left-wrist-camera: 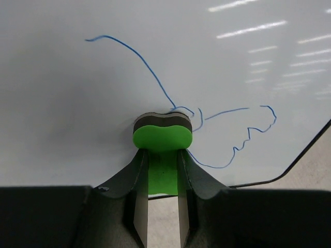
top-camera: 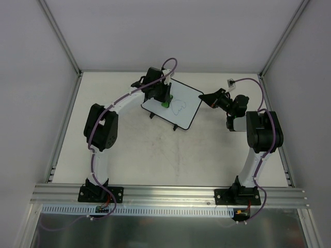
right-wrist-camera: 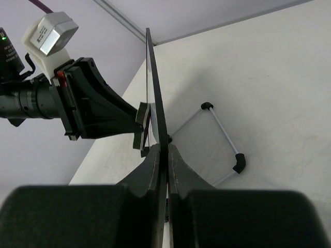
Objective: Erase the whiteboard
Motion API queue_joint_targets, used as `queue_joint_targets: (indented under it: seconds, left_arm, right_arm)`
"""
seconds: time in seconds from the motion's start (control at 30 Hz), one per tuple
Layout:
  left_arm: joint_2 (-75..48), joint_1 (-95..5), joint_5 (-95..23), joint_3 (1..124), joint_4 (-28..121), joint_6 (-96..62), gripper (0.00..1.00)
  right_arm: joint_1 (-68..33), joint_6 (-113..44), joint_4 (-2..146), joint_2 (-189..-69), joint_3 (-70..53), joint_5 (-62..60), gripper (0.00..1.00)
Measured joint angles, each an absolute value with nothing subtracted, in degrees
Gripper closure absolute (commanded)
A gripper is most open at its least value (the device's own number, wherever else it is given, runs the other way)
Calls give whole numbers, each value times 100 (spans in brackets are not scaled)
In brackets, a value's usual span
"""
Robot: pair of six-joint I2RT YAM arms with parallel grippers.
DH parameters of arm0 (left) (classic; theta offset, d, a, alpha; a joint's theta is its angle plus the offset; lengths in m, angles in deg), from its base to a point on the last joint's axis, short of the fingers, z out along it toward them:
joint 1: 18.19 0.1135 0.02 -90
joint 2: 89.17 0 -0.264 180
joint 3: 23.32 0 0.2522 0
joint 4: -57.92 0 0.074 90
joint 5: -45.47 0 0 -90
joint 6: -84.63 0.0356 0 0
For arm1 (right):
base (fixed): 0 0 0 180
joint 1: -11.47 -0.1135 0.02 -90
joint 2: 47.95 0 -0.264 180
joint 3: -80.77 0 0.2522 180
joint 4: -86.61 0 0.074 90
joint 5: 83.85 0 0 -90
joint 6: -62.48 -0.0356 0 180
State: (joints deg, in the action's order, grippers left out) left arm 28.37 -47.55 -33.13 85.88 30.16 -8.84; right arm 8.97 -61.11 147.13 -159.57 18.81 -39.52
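Looking down from above, you see a small white rectangular whiteboard with rounded corners and a thin black frame. It sits at the far middle of the off-white desk, turned at an angle, between the two arms. A thin blue scribble marks its face.

Your left pincer reaches over the board's left part. The left wrist view shows this pincer clamped on a bright green eraser block with a dark felt pad, one finger on each side of the green body. The felt pad presses against the white face. It touches the spot where a long curved blue line meets the looping, jagged part of the scribble, which runs off to the right. Ceiling lights glare as white streaks in the upper right of the board.

Your right pincer meets the board's right corner. In the right wrist view the board appears edge-on as a thin dark line, and the pincer is closed onto that edge, one finger on each face. From this side you can see the left arm's eraser touching the board's left face. On the other side, a thin grey wire stand with black tips rests on the desk, propping the board up.
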Motion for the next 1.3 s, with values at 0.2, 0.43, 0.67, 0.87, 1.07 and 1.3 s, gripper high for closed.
queue_joint_targets:
  seconds: [0.2, 0.43, 0.67, 0.87, 1.07, 1.3]
  left_arm:
    - [3092, -4355, -3106, 9170, 2966, -886, 100]
    - [3420, -4073, -3114, 9812, 2955, -882, 100]
    - [3547, -4073, -3149, 10125, 2872, -873, 100]
    - [3547, -4135, -3206, 10140, 2876, -746, 100]
    - [3547, -4325, -3326, 10142, 2893, -523, 100]
    - [3547, -4681, -3641, 10140, 2911, -307, 100]
  right_arm:
    - [894, -6115, 14710, -15955, 1881, -3952, 100]
    - [879, -6137, 14713, -15955, 1881, -3952, 100]
    - [875, -6139, 14713, -15955, 1881, -3954, 100]
    - [873, -6139, 14710, -15939, 1883, -3958, 100]
    - [873, -6139, 14695, -15935, 1883, -3954, 100]
    - [873, -6139, 14643, -15935, 1883, -3930, 100]
